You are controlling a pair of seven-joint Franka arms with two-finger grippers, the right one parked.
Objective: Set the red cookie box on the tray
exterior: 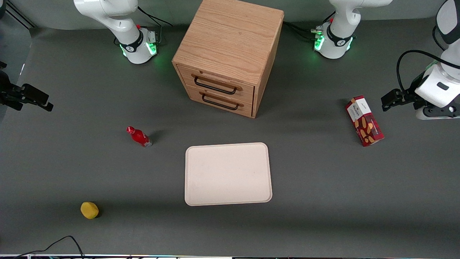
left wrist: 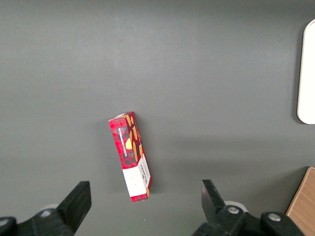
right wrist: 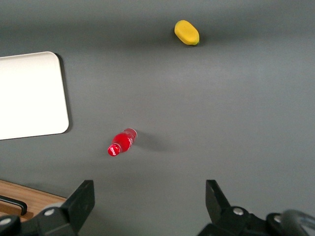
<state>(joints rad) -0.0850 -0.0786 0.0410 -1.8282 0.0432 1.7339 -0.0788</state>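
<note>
The red cookie box lies flat on the grey table toward the working arm's end, its white label end pointing toward the arm bases. My left gripper hovers above the table beside that label end, apart from the box. In the left wrist view the box lies below, its white end between the two black fingers, which stand wide apart; the gripper is open and holds nothing. The cream tray rests bare mid-table, nearer the front camera than the box; its rim shows in the wrist view.
A wooden two-drawer cabinet stands between the arm bases, farther from the camera than the tray. A small red bottle and a yellow lump lie toward the parked arm's end.
</note>
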